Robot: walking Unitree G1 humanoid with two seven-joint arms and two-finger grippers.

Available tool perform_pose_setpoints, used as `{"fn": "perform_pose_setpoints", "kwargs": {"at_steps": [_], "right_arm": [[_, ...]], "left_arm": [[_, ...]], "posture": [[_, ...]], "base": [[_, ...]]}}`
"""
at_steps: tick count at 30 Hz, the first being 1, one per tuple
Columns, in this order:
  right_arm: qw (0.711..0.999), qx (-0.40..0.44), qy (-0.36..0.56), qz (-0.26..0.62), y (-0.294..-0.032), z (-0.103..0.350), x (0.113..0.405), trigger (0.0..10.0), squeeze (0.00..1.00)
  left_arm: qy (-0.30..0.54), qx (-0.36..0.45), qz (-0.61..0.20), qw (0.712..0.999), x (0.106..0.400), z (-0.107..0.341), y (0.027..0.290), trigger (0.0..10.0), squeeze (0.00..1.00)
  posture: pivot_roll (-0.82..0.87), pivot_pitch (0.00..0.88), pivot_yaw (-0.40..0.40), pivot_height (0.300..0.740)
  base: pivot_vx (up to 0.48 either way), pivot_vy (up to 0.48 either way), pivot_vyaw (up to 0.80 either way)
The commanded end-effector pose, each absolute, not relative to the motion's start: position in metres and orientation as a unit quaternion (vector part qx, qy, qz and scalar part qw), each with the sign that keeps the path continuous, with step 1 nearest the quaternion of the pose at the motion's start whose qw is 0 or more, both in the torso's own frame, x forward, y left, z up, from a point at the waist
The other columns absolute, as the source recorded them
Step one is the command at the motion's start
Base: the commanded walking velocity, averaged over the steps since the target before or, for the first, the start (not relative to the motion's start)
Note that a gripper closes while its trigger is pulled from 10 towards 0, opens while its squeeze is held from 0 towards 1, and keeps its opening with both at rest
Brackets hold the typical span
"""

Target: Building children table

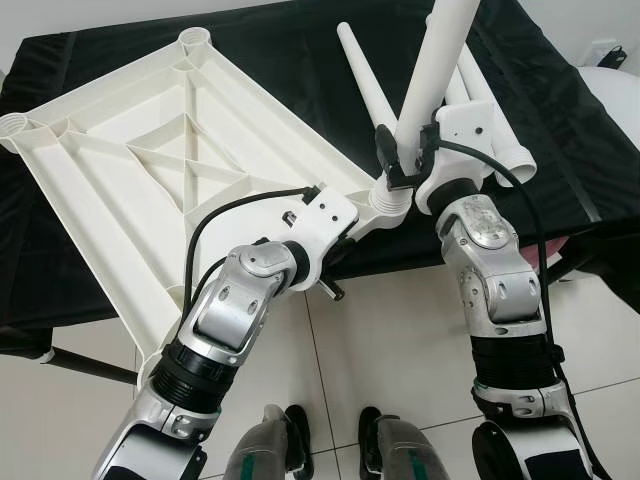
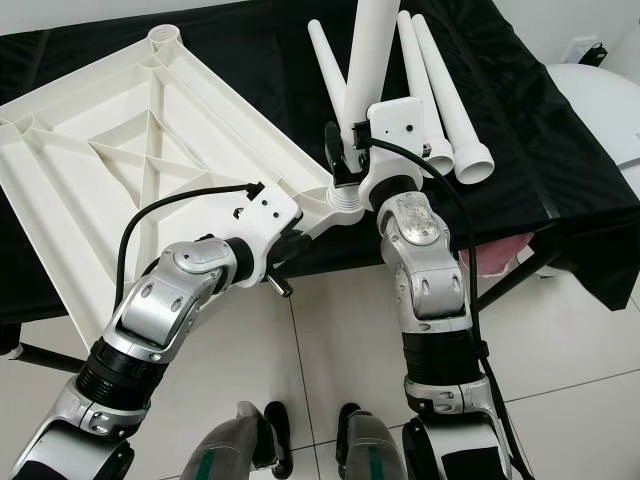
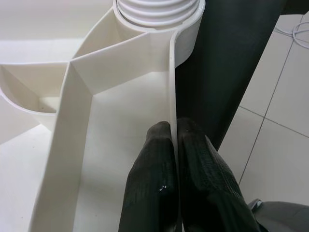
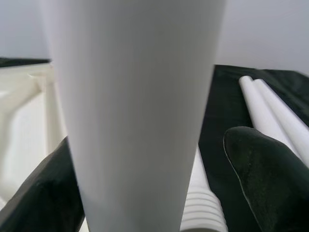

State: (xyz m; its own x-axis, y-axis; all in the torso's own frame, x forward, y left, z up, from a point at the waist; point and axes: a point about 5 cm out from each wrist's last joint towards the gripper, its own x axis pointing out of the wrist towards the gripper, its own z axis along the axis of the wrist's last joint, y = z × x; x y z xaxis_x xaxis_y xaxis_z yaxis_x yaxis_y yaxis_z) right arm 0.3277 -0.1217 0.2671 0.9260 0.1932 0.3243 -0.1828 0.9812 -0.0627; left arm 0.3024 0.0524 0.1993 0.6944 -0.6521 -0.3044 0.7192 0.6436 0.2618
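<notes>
The left gripper (image 3: 175, 159) is closed on the thin side wall of the white ribbed plastic tabletop (image 1: 150, 170), one black finger on each face of the wall, close to the near corner socket (image 1: 385, 205). The right gripper (image 1: 405, 150) stands around the white tapered plastic leg (image 1: 435, 60); the left finger touches the leg, the right finger (image 4: 263, 169) stands apart from it. The leg is upright, slightly tilted, with its lower end in the near corner socket.

The tabletop lies upside down with its underside ribs facing up. The ribs form long channels and diagonal braces. A round threaded socket sits at each visible corner. Its near corner overhangs the edge of the surface.

Three more white tapered legs (image 2: 440, 90) lie side by side beyond the right gripper, with ribbed threaded ends toward the robot.

The supporting surface is covered with a black cloth (image 1: 560, 120). The floor (image 1: 390, 340) is of light glossy tiles.
</notes>
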Motion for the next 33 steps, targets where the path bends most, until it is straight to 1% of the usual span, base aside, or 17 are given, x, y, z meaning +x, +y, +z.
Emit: {"fn": "perform_pose_setpoints", "kwargs": {"at_steps": [1,2,3,5,7,8,10,11,13,18,20,21,24,26,28,29,33], "right_arm": [[0.979,0.006,-0.179,0.095,-0.136,0.272,0.326,10.0,0.38],[0.979,0.006,-0.179,0.095,-0.136,0.272,0.326,10.0,0.38],[0.978,0.009,-0.177,0.107,-0.136,0.271,0.326,10.0,0.0],[0.978,0.009,-0.177,0.107,-0.136,0.271,0.326,10.0,0.0],[0.973,0.015,-0.166,0.158,-0.142,0.267,0.328,10.0,0.0],[0.973,0.015,-0.166,0.158,-0.142,0.267,0.328,10.0,0.0],[0.967,0.022,-0.14,0.212,-0.152,0.26,0.331,10.0,0.0],[0.967,0.022,-0.14,0.212,-0.152,0.26,0.331,10.0,0.0],[0.96,0.017,-0.133,0.246,-0.161,0.254,0.333,10.0,0.0],[0.956,-0.004,-0.111,0.271,-0.173,0.24,0.338,10.0,0.0],[0.953,-0.007,-0.104,0.283,-0.173,0.237,0.338,10.0,0.0],[0.946,-0.014,-0.092,0.311,-0.172,0.232,0.338,10.0,0.0],[0.943,-0.016,-0.089,0.32,-0.172,0.231,0.337,10.0,0.0],[0.932,-0.024,-0.083,0.352,-0.172,0.228,0.337,10.0,0.0],[0.932,-0.024,-0.083,0.352,-0.172,0.228,0.337,10.0,0.0],[0.923,-0.031,-0.081,0.374,-0.172,0.226,0.338,10.0,0.0],[0.917,-0.045,-0.088,0.385,-0.173,0.227,0.341,10.0,0.0]], "left_arm": [[0.113,0.185,-0.372,0.903,0.301,0.191,0.058,10.0,0.0],[0.113,0.185,-0.372,0.903,0.301,0.191,0.058,10.0,0.0],[0.113,0.185,-0.372,0.903,0.301,0.191,0.058,10.0,0.0],[0.113,0.185,-0.372,0.903,0.301,0.191,0.058,10.0,0.0],[0.113,0.185,-0.372,0.903,0.301,0.19,0.057,10.0,0.0],[0.113,0.185,-0.372,0.903,0.301,0.19,0.057,10.0,0.0],[0.113,0.184,-0.373,0.902,0.301,0.19,0.057,10.0,0.0],[0.113,0.184,-0.373,0.902,0.301,0.19,0.057,10.0,0.0],[0.113,0.184,-0.374,0.902,0.3,0.19,0.056,10.0,0.0],[0.114,0.184,-0.375,0.901,0.3,0.189,0.056,10.0,0.0],[0.114,0.184,-0.376,0.901,0.3,0.189,0.056,10.0,0.0],[0.114,0.185,-0.376,0.901,0.3,0.189,0.056,10.0,0.0],[0.114,0.185,-0.376,0.901,0.3,0.189,0.057,10.0,0.0],[0.115,0.186,-0.375,0.901,0.3,0.189,0.057,10.0,0.0],[0.115,0.186,-0.375,0.901,0.3,0.189,0.057,10.0,0.0],[0.114,0.186,-0.376,0.9,0.3,0.19,0.056,10.0,0.0],[0.114,0.185,-0.376,0.901,0.301,0.19,0.056,10.0,0.0]], "posture": [[-0.1,0.207,0.057,0.74],[-0.1,0.207,0.057,0.74],[-0.1,0.207,0.057,0.74],[-0.1,0.207,0.057,0.74],[-0.1,0.202,0.055,0.74],[-0.1,0.202,0.055,0.74],[-0.1,0.202,0.055,0.74],[-0.1,0.202,0.055,0.74],[-0.1,0.202,0.055,0.74],[-0.1,0.196,0.055,0.74],[-0.1,0.196,0.055,0.74],[-0.1,0.193,0.056,0.74],[-0.1,0.193,0.056,0.74],[-0.1,0.191,0.058,0.74],[-0.1,0.191,0.058,0.74],[-0.1,0.195,0.06,0.74],[-0.1,0.199,0.059,0.74]], "base": [[0.0,0.0,0.0],[0.0,0.0,0.0],[0.0,0.0,0.0],[0.0,0.0,0.0],[0.0,0.0,0.0],[0.0,0.0,0.0],[0.0,0.0,0.0],[0.0,0.0,0.0],[0.0,0.0,0.0],[0.0,0.0,0.0],[0.0,0.0,0.0],[0.0,0.0,0.0],[0.0,0.0,0.0],[0.0,0.0,0.0],[0.0,0.0,0.0],[0.0,0.0,0.0],[0.0,0.0,0.0]]}}
